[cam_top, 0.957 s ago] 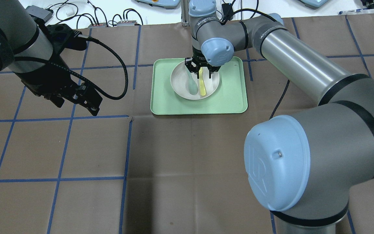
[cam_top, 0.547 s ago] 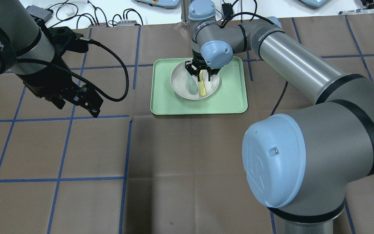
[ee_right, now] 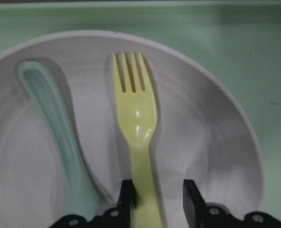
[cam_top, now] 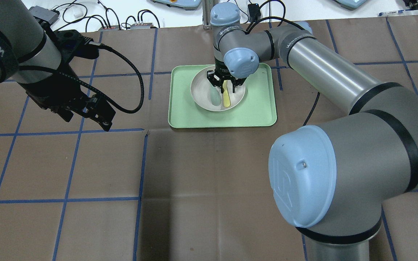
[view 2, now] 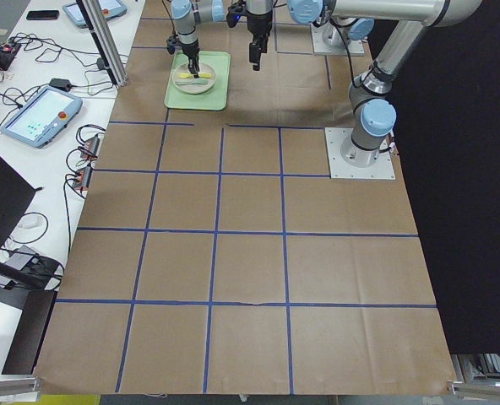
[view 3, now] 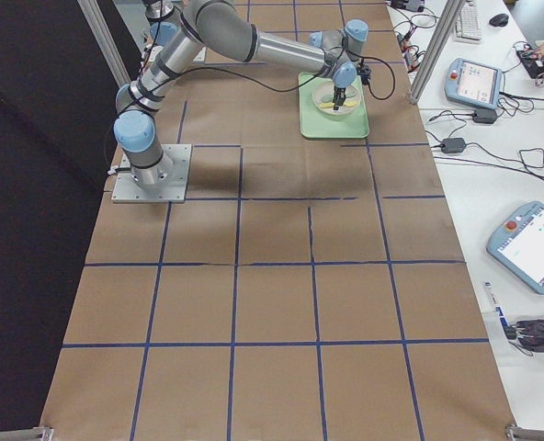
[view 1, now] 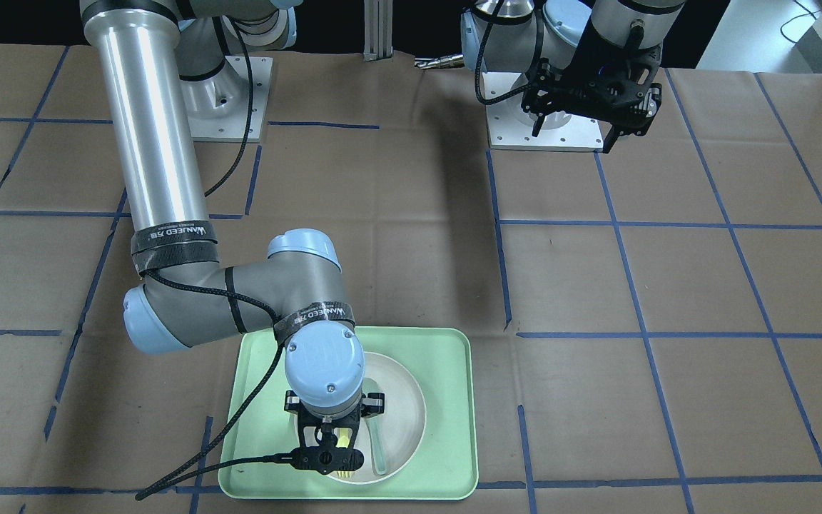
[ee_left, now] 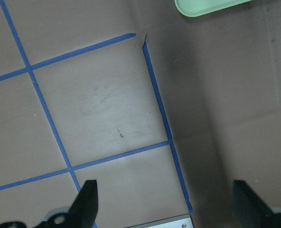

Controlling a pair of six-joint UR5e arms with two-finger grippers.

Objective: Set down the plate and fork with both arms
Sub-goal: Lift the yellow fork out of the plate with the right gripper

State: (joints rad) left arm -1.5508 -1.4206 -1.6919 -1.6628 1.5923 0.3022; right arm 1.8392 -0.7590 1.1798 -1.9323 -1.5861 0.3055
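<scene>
Surface (cam_top: 194, 174): flat, covered in brown paper, divided into squares by blue tape lines (cam_top: 65, 199). A crease runs across the paper.

Lying directly on it:
- One light-green rectangular tray (cam_top: 259, 108), at the far side, about centre.
- Two metal base plates on the robot's side, well apart. One (view 1: 254, 100) is under the right arm (view 1: 147, 143), the other (view 1: 561, 135) under the left arm (view 1: 625, 21).
</scene>
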